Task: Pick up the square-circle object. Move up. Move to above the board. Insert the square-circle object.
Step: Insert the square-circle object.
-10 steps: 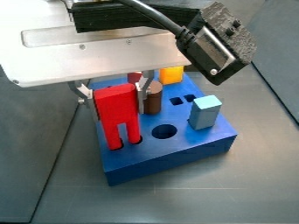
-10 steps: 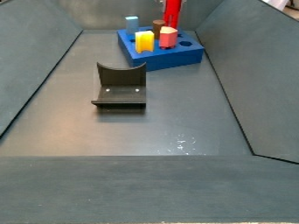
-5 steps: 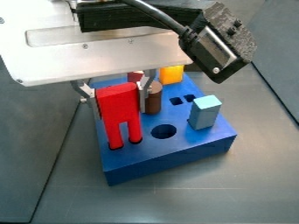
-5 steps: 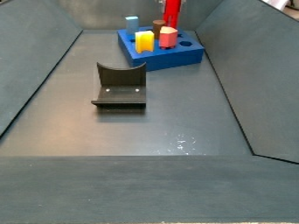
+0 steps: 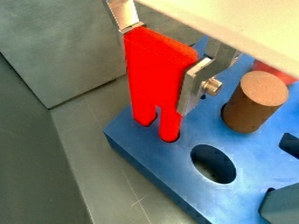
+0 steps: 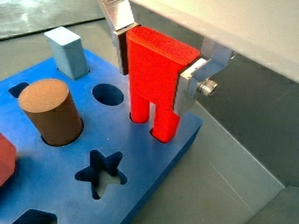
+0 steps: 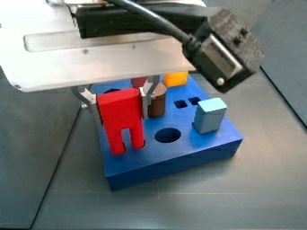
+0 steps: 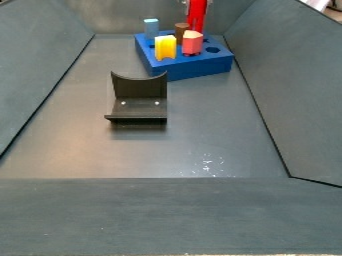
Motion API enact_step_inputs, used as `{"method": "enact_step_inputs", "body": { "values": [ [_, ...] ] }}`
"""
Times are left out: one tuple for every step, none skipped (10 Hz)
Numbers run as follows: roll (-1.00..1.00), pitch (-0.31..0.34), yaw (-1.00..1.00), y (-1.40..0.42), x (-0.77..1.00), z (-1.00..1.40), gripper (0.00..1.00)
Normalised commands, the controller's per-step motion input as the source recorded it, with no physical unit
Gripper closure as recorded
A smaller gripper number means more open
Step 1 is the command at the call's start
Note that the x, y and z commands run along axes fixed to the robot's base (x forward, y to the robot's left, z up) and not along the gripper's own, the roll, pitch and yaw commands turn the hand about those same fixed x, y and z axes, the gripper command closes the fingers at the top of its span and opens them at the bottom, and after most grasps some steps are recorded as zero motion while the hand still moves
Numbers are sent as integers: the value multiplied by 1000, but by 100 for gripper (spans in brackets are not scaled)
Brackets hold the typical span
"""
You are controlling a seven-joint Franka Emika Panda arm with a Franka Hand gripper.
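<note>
My gripper (image 6: 156,52) is shut on the square-circle object (image 6: 158,74), a tall bright red block with two legs. It holds the block upright over a corner of the blue board (image 6: 70,188). The silver fingers (image 5: 195,83) clamp the block's solid upper part in both wrist views. The leg tips reach the board's top, and one leg (image 5: 170,129) sits lower, at a hole. In a side view the block (image 7: 120,117) stands on the board (image 7: 180,160) under the gripper. The block (image 8: 197,12) and board (image 8: 201,66) also show far back in a side view.
A brown cylinder (image 6: 49,112), a light blue block (image 7: 211,115), a yellow block (image 8: 166,46) and a pink-topped red piece (image 8: 191,42) stand in the board. Star (image 6: 103,168) and round (image 5: 212,164) holes are open. The fixture (image 8: 136,97) stands mid-floor, within grey sloping walls.
The wrist hardware above the block has shifted slightly. The red block stays held at the same spot on the board.
</note>
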Motion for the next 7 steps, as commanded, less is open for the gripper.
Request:
{"method": "enact_step_inputs", "body": {
  "values": [
    [184, 36, 0, 0, 317, -877, 100],
    [146, 63, 0, 11, 306, -906, 100],
    [266, 60, 0, 0, 283, -711, 100],
    [391, 50, 0, -80, 263, -509, 100],
    [426, 51, 0, -103, 343, -446, 100],
    [420, 56, 0, -117, 331, -454, 100],
    [370, 60, 0, -177, 340, -549, 100]
  ]
}}
